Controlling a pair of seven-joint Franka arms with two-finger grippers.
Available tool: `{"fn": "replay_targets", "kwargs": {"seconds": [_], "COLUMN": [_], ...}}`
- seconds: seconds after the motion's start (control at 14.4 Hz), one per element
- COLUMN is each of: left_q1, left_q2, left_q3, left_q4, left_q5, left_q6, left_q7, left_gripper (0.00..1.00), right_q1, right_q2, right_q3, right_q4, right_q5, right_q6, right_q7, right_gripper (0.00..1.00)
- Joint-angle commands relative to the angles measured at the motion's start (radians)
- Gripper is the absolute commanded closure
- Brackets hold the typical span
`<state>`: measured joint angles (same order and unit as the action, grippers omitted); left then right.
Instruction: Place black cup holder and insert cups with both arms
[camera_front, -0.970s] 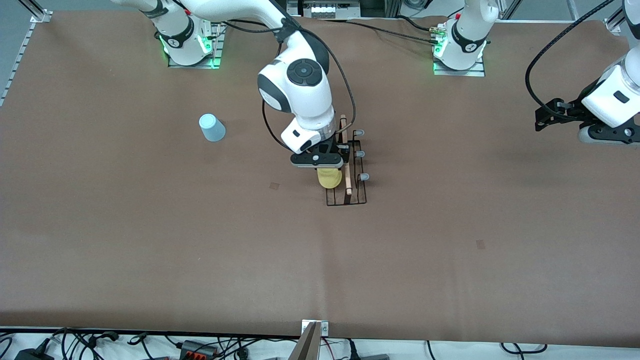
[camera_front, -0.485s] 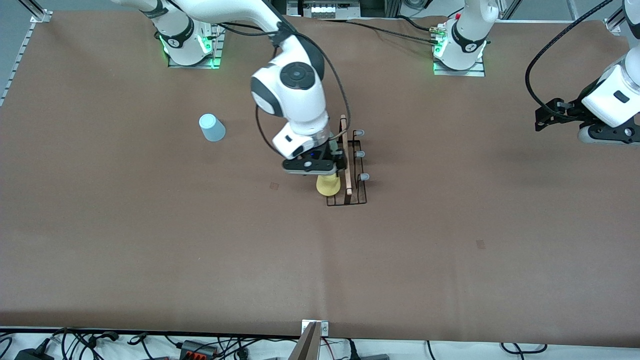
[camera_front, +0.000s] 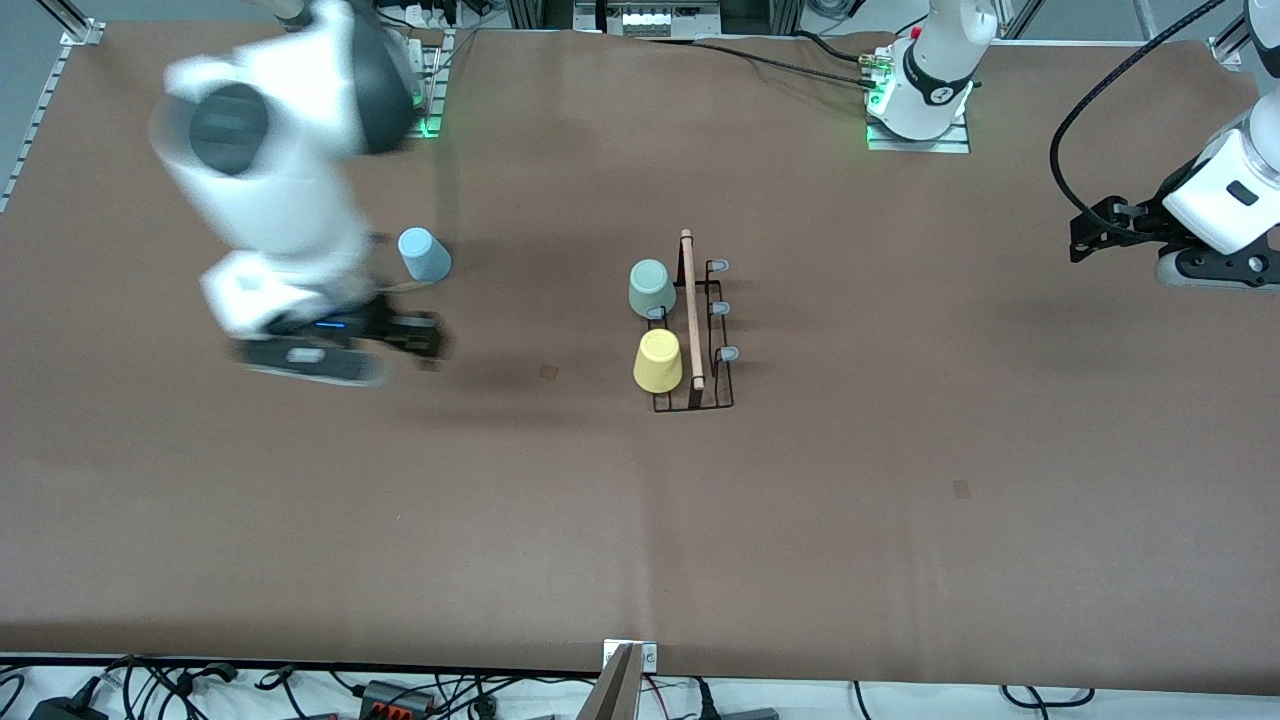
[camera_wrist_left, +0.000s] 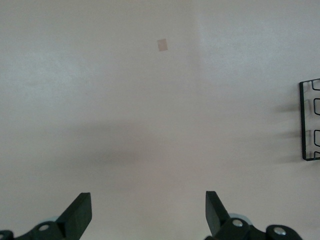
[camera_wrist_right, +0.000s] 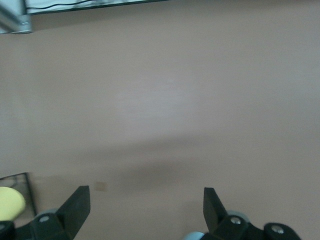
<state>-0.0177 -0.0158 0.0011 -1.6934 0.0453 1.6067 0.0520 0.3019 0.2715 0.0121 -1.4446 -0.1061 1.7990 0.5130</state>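
Note:
The black cup holder (camera_front: 712, 345) with its wooden rod handle (camera_front: 690, 310) stands mid-table. The pale grey-green cup (camera_front: 651, 287) and the yellow cup (camera_front: 658, 361) sit upside down on its pegs on the right arm's side. The light blue cup (camera_front: 425, 256) stands upside down on the table toward the right arm's end. My right gripper (camera_front: 405, 340) is open and empty over the table beside the blue cup, whose edge shows in the right wrist view (camera_wrist_right: 192, 236). My left gripper (camera_front: 1085, 235) waits open and empty at the left arm's end; the holder's edge shows in its wrist view (camera_wrist_left: 310, 120).
Two small tape marks lie on the brown table (camera_front: 549, 371) (camera_front: 961, 488). A metal bracket (camera_front: 630, 655) and cables sit at the table edge nearest the front camera. The yellow cup (camera_wrist_right: 10, 202) shows at the edge of the right wrist view.
My right gripper has let go of the yellow cup on the holder and swung fast toward the light blue cup. The left arm has not moved.

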Motion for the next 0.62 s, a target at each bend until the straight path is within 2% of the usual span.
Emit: {"fn": "replay_targets", "kwargs": {"seconds": [0.0,0.21,0.28,0.55], "left_q1": [0.008,0.008,0.008,0.008], "left_q2": [-0.016,-0.016,-0.016,-0.016], "left_q3": [-0.006,-0.004,-0.003,-0.003], "left_q4": [-0.006,-0.006,-0.006,-0.006], "left_q5": [-0.013,-0.013,-0.013,-0.013], "left_q6": [0.002,0.002,0.002,0.004], "left_q7": [0.022,0.022,0.022,0.023], "left_gripper": [0.0,0.0,0.0,0.0], "right_q1": [-0.149,-0.28,-0.3,-0.357], "right_q2": [-0.083,-0.152,-0.167,-0.192], "right_q3": [0.026,0.025,0.022,0.016], "right_q4": [-0.036,-0.036,-0.036,-0.033], "right_q5": [0.035,0.057,0.081,0.075], "right_q6": [-0.084,-0.176,-0.181,-0.181], "right_q7": [-0.083,-0.157,-0.18,-0.382], "right_gripper": [0.0,0.0,0.0,0.0]}}
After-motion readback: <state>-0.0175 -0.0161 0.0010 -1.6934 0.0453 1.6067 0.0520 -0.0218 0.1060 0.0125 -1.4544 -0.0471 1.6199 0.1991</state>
